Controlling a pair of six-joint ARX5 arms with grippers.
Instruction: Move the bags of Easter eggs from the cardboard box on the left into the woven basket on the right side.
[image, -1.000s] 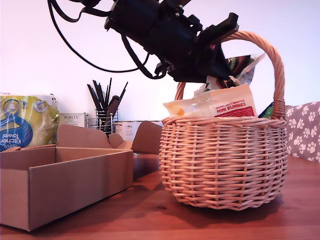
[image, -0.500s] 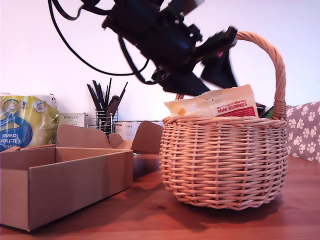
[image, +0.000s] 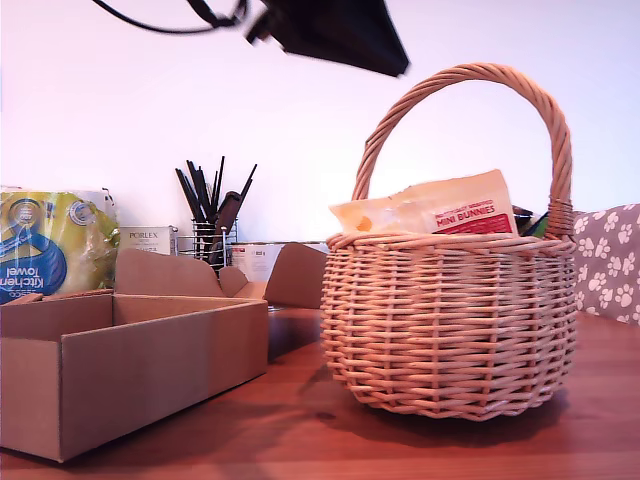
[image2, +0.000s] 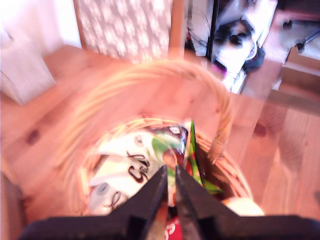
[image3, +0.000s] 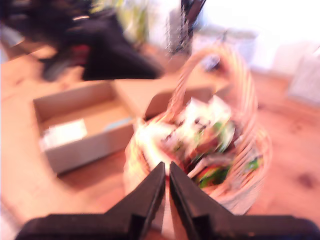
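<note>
Several bags of Easter eggs (image: 430, 208) already sit in the woven basket (image: 450, 320), the red and cream "Mini Bunnies" pouch poking above its rim, with green and white pouches packed around it in both wrist views. What looks like one pale pouch (image3: 62, 134) lies flat on the floor of the cardboard box (image: 120, 370), at the exterior view's left, though blur keeps me from naming it.

My first end effector (image2: 169, 192) hangs above the basket's mouth with its jaws nearly together and nothing between them. My second end effector (image3: 166, 192) is likewise narrow and empty, looking down on basket and box from higher up.

That pouch, I judge, is the next pick. It lies away from both end effectors, to the left of the basket. Which arm is nearer I cannot tell; only a dark arm part (image: 335, 30) shows at the exterior view's top.
</note>
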